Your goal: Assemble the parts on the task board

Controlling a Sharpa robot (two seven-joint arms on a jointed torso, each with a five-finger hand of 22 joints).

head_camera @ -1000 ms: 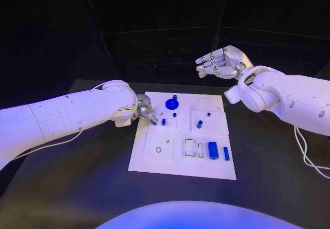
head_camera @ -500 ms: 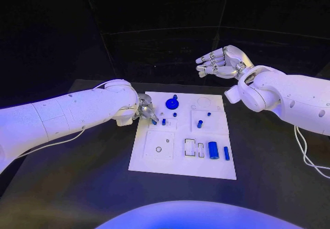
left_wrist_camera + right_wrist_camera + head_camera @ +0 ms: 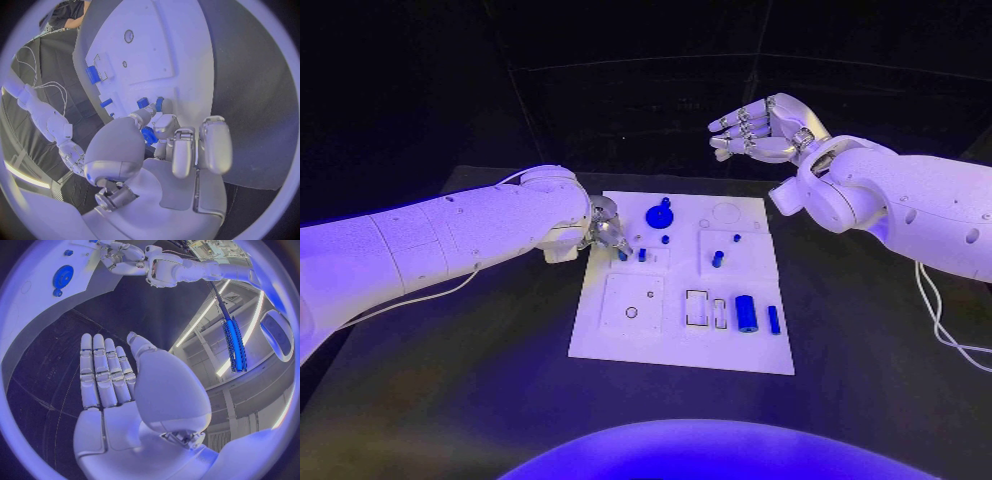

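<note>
The white task board [image 3: 632,345] lies mid-table. On it are a round blue disc [image 3: 659,213], small blue pegs [image 3: 718,259], a blue cylinder [image 3: 747,314] and a blue bar [image 3: 773,320]. My left hand [image 3: 606,235] hovers over the board's far left edge. In the left wrist view it [image 3: 169,145] pinches a small blue part [image 3: 149,135] between thumb and a finger, just above the board [image 3: 156,55]. My right hand [image 3: 762,130] is raised beyond the board's far right corner, fingers straight and apart from the thumb, holding nothing. The right wrist view shows its flat palm [image 3: 119,385].
Empty recesses and slots [image 3: 697,307] mark the board's near half, with a round hole [image 3: 632,312] at near left. The black table [image 3: 459,380] surrounds the board. A white cable [image 3: 942,325] hangs at the right edge.
My left hand's fingers have drawn in slightly over the board's left edge. The right hand has stayed raised in place.
</note>
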